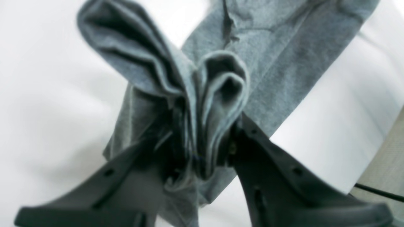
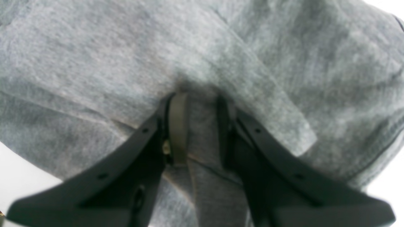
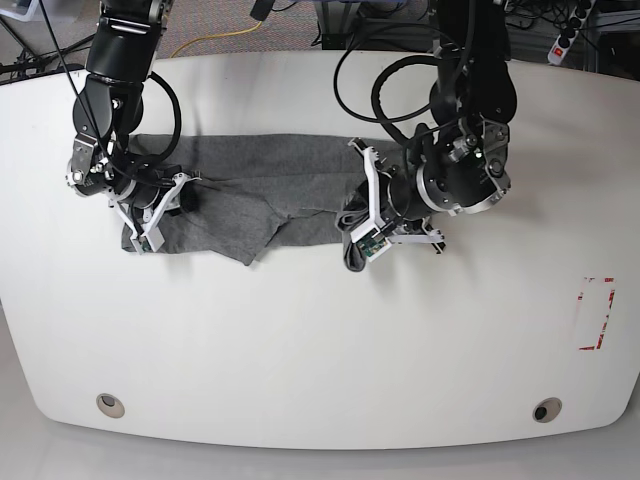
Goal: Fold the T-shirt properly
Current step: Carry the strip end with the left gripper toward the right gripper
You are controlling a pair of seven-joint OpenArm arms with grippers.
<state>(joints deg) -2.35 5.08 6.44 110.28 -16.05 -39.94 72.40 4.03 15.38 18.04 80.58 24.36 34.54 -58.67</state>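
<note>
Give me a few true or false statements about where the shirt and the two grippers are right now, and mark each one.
1. The left gripper pinches a bunched fold of the T-shirt. True.
2. The right gripper hangs free of the cloth. False: grey fabric sits between its jaws.
3. The T-shirt lies as a long band across the white table. True.
4. The T-shirt carries a large print. False: it is plain grey.
5. Both grippers hold the same end of the shirt. False: they are at opposite ends.

Bunched T-shirt (image 1: 202, 104) between left gripper (image 1: 202, 148) jaws
</note>
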